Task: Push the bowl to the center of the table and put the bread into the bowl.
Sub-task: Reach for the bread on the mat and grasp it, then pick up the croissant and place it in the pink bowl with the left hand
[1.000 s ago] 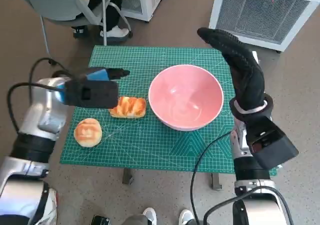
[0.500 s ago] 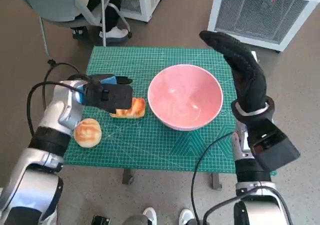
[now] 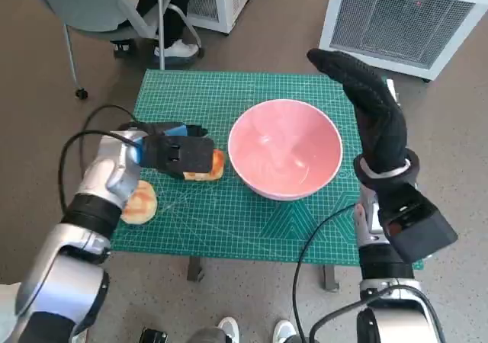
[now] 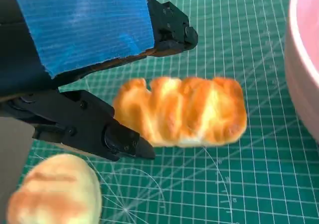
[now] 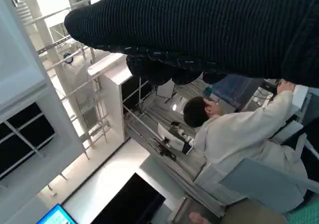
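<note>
Status: push step looks largely done; bread transfer not yet done.

Bowl: the pink bowl [image 3: 284, 149] sits on the green cutting mat [image 3: 229, 221], centre to centre-right of the head frame. Judged approx. at table centre, perhaps a little toward the right side. Bowl interior shows no bread.

Bread: two pcs on the mat. The ridged loaf [image 3: 206, 166] lies just left of the bowl, near its rim but apart from it; in the left wrist frame the same ridged loaf [image 4: 182, 110] fills the middle, bowl edge at far right. The round bun [image 3: 139, 201] lies at lower left of the head frame, near the mat's left edge, partly under the forearm.

Left hand [image 3: 177, 154]: positioned over the loaf, centre-left of head frame. In the wrist frame its fingers [image 4: 107, 134] stand apart, one on either side of the loaf's left end. They bracket it w/o a visible grip; contact cannot be confirmed. Loaf rests on the mat, not lifted.

Right hand [image 3: 366, 103]: raised at upper right of head frame, beside and above the bowl's right rim, glove extended flat, holding nothing. It does not touch the rim. Right wrist frame shows only the glove as a dark band, plus a person [image 5: 239, 134] seated in the background.

Remaining, as judged: close on loaf, lift, carry right, release in bowl. Whether the bun also goes in: task text does not say.
</note>
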